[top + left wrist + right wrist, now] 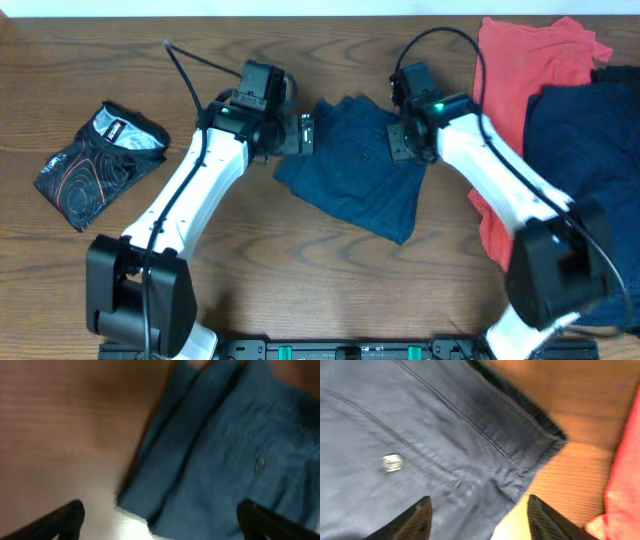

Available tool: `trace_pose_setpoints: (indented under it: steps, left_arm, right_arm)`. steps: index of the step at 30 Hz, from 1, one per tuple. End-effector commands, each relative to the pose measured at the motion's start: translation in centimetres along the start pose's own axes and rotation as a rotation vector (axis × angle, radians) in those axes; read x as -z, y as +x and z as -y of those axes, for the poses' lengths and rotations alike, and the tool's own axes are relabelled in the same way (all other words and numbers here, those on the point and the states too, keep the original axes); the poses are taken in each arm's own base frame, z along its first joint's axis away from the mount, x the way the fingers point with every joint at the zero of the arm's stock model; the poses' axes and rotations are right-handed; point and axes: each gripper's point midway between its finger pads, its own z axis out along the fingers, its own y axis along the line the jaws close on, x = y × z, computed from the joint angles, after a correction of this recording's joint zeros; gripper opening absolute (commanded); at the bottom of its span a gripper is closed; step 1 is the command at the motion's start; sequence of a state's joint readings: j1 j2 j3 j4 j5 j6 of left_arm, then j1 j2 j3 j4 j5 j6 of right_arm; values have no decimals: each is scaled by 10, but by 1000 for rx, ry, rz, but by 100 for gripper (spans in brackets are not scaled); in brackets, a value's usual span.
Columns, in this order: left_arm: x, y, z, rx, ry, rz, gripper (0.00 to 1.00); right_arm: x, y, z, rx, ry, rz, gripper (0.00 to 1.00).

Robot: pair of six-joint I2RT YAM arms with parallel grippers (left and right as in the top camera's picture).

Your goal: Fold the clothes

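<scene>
Table (330, 290) front free; red garment (530, 60), navy garment (590, 130) crowd right.

A dark brown wooden table (300, 270) with wavy grain fills nearly the whole overhead view. Along its far edge runs a pale strip (250, 7), too narrow to identify. The left wrist view shows a whitish glare (131, 525) on the wood.

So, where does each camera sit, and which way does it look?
Overhead: fixed above the table, looking straight down; the left arm and right arm show, either side of the blue garment.
Left wrist: on the left arm, facing down at the garment's edge and bare wood; the left hand shows two fingertips, apart.
Right wrist: on the right arm, facing down at a stitched seam and the red garment; the right hand shows, open.
Shared: all three see the blue garment.
</scene>
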State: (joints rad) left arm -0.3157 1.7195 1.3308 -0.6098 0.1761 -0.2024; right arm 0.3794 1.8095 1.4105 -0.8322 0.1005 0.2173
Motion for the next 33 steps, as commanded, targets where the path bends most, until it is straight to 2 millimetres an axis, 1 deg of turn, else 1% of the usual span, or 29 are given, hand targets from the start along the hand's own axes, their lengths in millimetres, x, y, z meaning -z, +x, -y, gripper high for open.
trace_pose_setpoints:
  steps: [1,3,5,8,11,14,16,18,20,22,24,26,27,29,30,33]
  left_arm:
    - [-25,-5,7,-174,47,-1,98]
    - [-41,-6,15,-188,101,-4,98]
    - [-55,-4,22,-187,156,-13,98]
    - [-78,1,27,-184,207,-37,98]
    - [-103,12,25,-177,218,-75,98]
    - [-123,25,23,-167,232,-119,98]
    - [-132,38,32,-150,290,-164,98]
    - [-134,50,46,-151,360,-205,100]
    - [-133,59,60,-161,405,-232,88]
    - [-132,65,73,-181,433,-245,70]
    - [-130,68,81,-199,444,-247,57]
    - [-127,66,85,-207,448,-241,40]
    - [-125,64,85,-208,449,-233,28]
    - [-117,52,82,-202,448,-202,11]
    - [-112,45,79,-197,447,-182,7]
    - [-89,15,64,-174,436,-96,6]
  right_arm:
    - [42,-12,-16,14,-75,82,61]
    - [53,-10,-17,14,-93,89,61]
    - [59,-7,-17,14,-98,89,61]
    - [66,-3,-15,15,-96,80,62]
    - [66,2,-14,16,-92,62,62]
    - [66,6,-15,17,-100,48,62]
    - [66,6,-15,17,-99,47,62]
    - [66,6,-15,17,-100,48,62]
    - [66,6,-15,17,-100,48,62]
    - [66,6,-15,17,-99,48,62]
    - [66,6,-15,17,-99,48,62]
    - [66,6,-14,17,-99,45,62]
    - [66,7,-14,18,-98,44,62]
    - [66,8,-14,18,-97,40,62]
    - [66,8,-14,18,-97,37,62]
    - [66,9,-14,18,-96,33,62]
